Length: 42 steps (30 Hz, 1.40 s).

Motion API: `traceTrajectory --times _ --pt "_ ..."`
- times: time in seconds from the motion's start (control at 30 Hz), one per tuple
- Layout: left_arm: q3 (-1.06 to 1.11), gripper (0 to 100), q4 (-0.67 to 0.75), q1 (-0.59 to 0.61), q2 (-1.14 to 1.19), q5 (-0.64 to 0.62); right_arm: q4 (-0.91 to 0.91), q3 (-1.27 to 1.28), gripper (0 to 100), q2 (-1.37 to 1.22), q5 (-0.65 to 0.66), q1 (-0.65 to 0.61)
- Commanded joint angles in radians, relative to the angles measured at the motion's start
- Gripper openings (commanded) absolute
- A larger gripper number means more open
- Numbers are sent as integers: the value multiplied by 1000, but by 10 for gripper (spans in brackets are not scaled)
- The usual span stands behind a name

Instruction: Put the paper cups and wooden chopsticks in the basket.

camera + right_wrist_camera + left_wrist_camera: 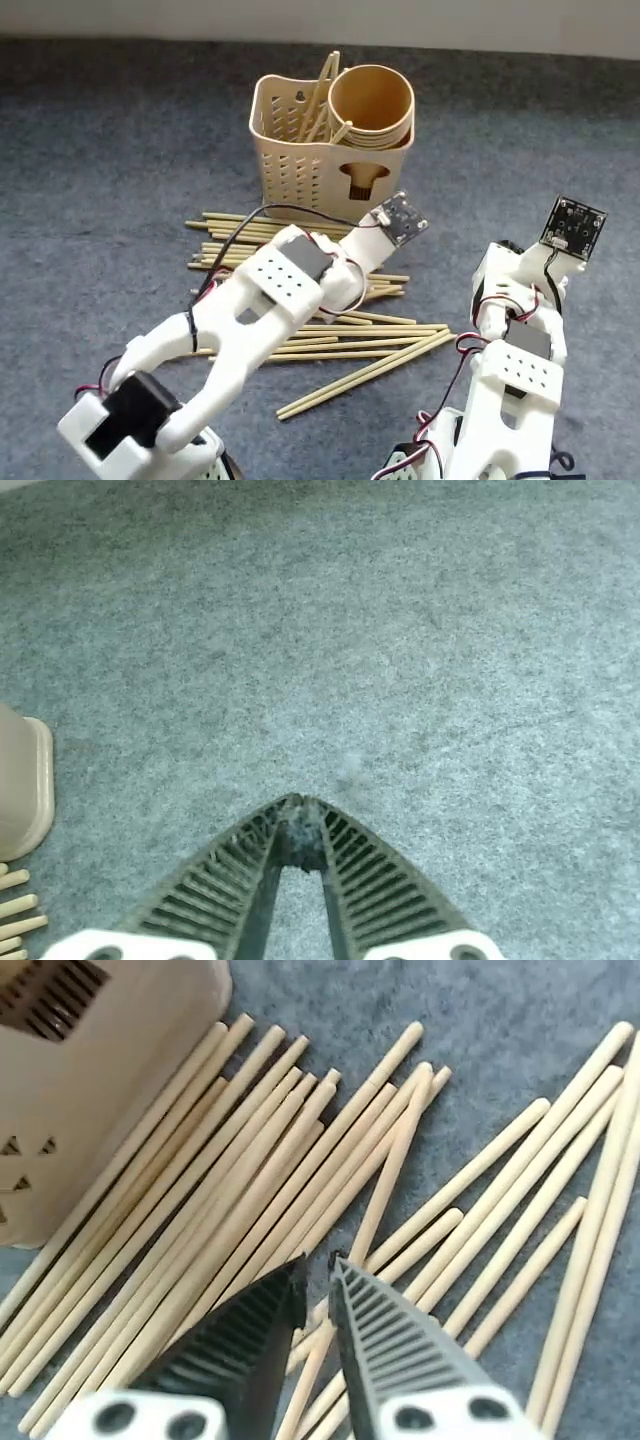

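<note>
Left jaws are held narrowly apart, nothing gripped, low over the wooden chopsticks (235, 1195) strewn on the desk (400, 630) before the basket (300, 165). Right jaws are pressed together, empty, above grey desk. Paper cups (372, 96) are stacked inside the basket beside several chopsticks.

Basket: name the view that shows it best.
The high view: the whole basket stands there with paper cups and chopsticks inside. The left wrist view catches one perforated wall, the right wrist view a rounded corner.
</note>
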<state>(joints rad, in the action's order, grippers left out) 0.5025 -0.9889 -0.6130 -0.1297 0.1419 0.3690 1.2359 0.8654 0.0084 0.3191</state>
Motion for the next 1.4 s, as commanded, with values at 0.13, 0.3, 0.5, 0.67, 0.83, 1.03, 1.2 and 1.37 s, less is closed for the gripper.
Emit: traceTrajectory --times 0.13,0.3,0.5,0.67,0.83,1.03,1.2,1.37 --pt "-134 53 -23 -25 142 8 -28 -8 13 10 14 -8" --pt "-145 53 -25 -38 174 8 -28 -8 13 10 14 -8" --pt "-137 53 -25 -67 177 8 -28 -8 13 10 14 -8" --pt "-140 92 -25 -47 179 8 -28 -8 13 10 14 -8" --pt "-145 86 -25 -31 179 8 -28 -8 13 10 14 -8" --pt "-145 88 -20 -25 179 11 -28 -8 13 10 14 -10" --pt "-147 88 -18 -16 179 12 -28 -8 13 10 14 -12" --pt "-147 88 -18 -16 180 14 -28 -8 13 10 14 -12"
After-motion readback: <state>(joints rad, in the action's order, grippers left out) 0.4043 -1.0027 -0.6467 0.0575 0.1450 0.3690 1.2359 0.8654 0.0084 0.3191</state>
